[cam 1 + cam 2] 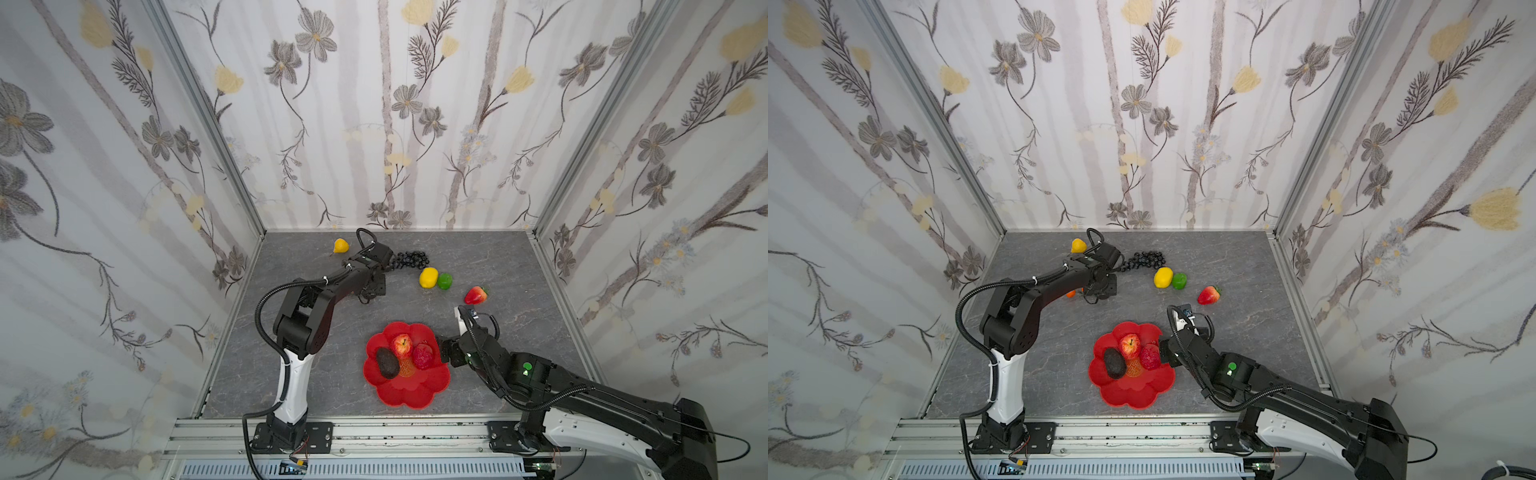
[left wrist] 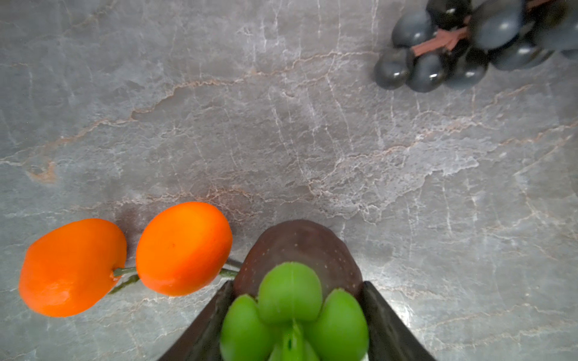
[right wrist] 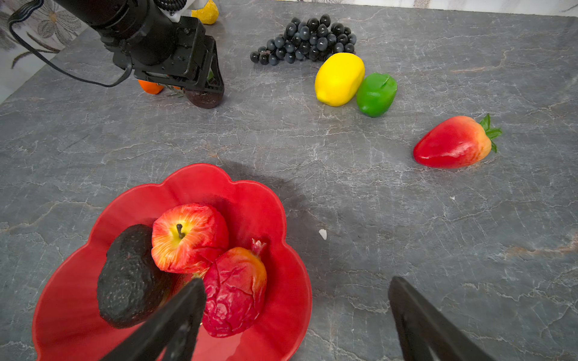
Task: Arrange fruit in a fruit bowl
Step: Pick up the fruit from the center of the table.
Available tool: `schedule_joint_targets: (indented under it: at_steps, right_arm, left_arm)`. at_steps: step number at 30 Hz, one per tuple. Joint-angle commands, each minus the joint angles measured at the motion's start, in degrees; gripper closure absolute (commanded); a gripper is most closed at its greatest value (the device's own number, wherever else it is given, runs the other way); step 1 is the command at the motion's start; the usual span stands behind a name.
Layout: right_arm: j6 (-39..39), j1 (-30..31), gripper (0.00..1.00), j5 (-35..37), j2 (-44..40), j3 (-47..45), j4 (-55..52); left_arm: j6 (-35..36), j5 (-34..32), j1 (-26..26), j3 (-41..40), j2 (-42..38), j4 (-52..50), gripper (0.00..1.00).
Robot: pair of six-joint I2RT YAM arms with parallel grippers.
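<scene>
At lower centre of a top view, the bowl (image 1: 415, 395) is seen, with the right hand (image 3: 295, 284) spread wide and empty at its rim. Farther back, the dark fruit (image 2: 300, 240) lies on the table (image 2: 281, 125), flanked by the left hand (image 2: 297, 283); a firm grip cannot be confirmed. The jaws should be closed squarely, then a straight lift made, clear of the oranges (image 2: 184, 247) just beside.

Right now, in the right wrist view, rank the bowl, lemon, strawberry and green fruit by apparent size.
1. bowl
2. strawberry
3. lemon
4. green fruit
</scene>
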Motion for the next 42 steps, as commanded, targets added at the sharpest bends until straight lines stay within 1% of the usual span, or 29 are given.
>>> schedule_joint_targets:
  at_steps: [1,4,8,12,16,21,27,29,32,37,42]
  right_arm:
    - [0.6,0.0,0.08,0.3,0.1,0.5,1.6]
    - [0.6,0.0,0.08,0.4,-0.1,0.6,1.3]
    - [0.6,0.0,0.08,0.7,-0.6,0.6,0.9]
    - [0.7,-1.2,0.08,-0.4,-1.8,0.6,0.7]
    - [0.6,-4.3,0.08,-3.3,-3.4,0.1,0.6]
    - [0.7,-8.6,0.08,-8.1,-5.0,-0.5,0.8]
    - [0.9,-11.2,0.08,-11.8,-5.0,-0.8,1.6]
    - [1.4,-12.1,0.08,-13.1,-4.7,-0.7,1.5]
    - [2.5,-12.8,0.09,-13.2,-5.1,-0.9,1.4]
    - [3.8,-13.3,0.09,-12.3,-5.8,-2.0,1.7]
    - [4.6,-13.5,0.09,-10.8,-6.5,-3.0,1.3]
  left_arm:
    - [1.2,-1.1,-0.2,0.0,0.3,1.3,0.41]
    - [1.8,-1.1,-0.2,-0.5,-0.2,1.7,0.44]
    - [3.4,-0.3,-0.3,-3.5,-2.9,4.9,0.45]
    - [6.9,2.1,-0.3,-6.2,-6.1,7.8,0.47]
    - [11.9,4.3,-0.6,-10.3,-10.0,10.7,0.49]
    - [16.1,9.6,-1.4,-14.7,-15.2,14.2,0.50]
    - [19.9,14.4,-5.8,-17.9,-21.8,15.0,0.50]
    - [20.5,16.6,-7.3,-19.5,-24.4,15.7,0.50]
    - [20.6,18.6,-9.2,-20.8,-27.4,15.2,0.50]
    - [21.6,19.3,-13.6,-22.6,-31.2,12.3,0.50]
    - [21.2,18.7,-18.4,-24.9,-34.4,9.1,0.50]
